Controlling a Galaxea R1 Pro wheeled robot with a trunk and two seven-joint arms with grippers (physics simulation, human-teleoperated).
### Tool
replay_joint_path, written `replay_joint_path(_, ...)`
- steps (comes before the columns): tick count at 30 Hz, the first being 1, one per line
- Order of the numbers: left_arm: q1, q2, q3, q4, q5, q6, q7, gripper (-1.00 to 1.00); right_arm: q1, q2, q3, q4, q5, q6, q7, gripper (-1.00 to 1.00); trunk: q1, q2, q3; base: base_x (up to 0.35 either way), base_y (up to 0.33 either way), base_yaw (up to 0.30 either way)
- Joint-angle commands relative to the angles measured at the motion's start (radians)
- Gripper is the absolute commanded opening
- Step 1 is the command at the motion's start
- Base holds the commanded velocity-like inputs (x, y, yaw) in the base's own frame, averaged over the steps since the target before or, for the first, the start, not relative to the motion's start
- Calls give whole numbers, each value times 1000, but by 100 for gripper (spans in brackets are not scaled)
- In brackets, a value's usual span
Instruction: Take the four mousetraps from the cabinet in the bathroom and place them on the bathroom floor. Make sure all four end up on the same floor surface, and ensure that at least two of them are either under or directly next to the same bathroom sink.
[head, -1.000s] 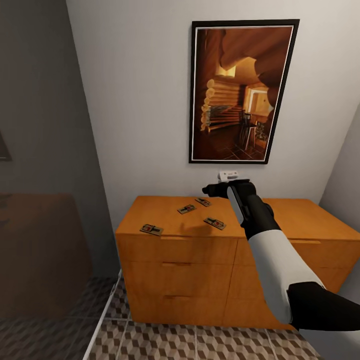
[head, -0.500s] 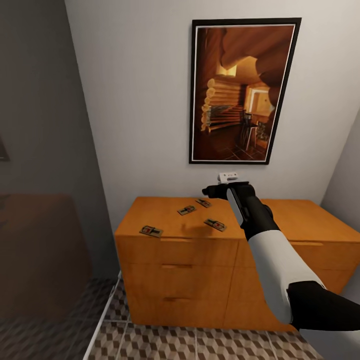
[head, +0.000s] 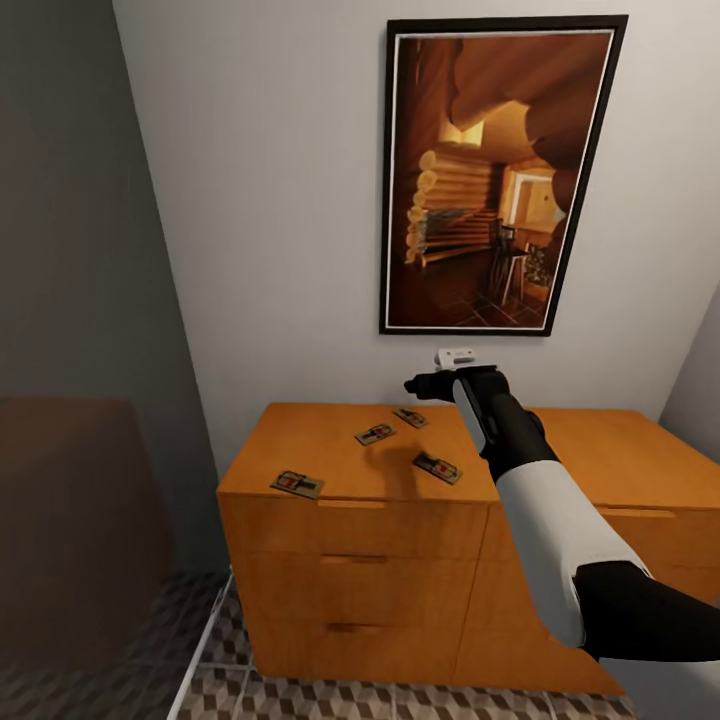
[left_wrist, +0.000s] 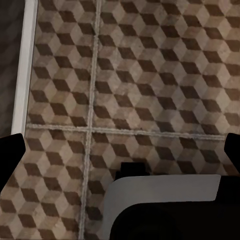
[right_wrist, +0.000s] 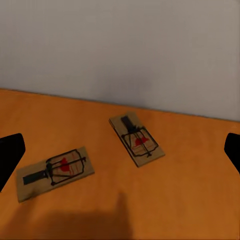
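Mousetraps (head: 375, 434) x4 on cabinet (head: 300, 445) top; R gripper (right_wrist: 120, 150) spread wide above, empty.

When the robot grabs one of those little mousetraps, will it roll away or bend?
Probably neither: each mousetrap is a flat wooden board lying flush on the cabinet top, so likely stiff and light. Being so thin, it may slide or be hard to pinch.

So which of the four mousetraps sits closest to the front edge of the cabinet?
The leftmost mousetrap, alone near the cabinet's front left corner; the other three lie further back.
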Motion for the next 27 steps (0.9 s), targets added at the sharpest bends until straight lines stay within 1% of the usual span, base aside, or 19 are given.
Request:
replay_joint_path(1,1,0,2,-1,0,-1,0,100,-1,0,0,2,4,4,5,100,0,0,-1,84,0,0)
replay_joint_path(5,1,0,1,0,0,-1,0,100,-1,-1,0,22,4,-6,5,100,0,0,-1,40,0,0)
replay_joint_path(8,1,0,0,2,0,-1,0,100,-1,-1,0,52,5,-50,5,100,0,0,-1,14,0,0)
replay_joint_path(13,1,0,0,8,0,-1,0,100,-1,-3,0,90,6,-85,5,100,0,0,-1,5,0,0)
replay_joint_path(27,1,0,0,12,0,-1,0,100,-1,-9,0,152,6,-137,5,100,0,0,-1,0,0,0)
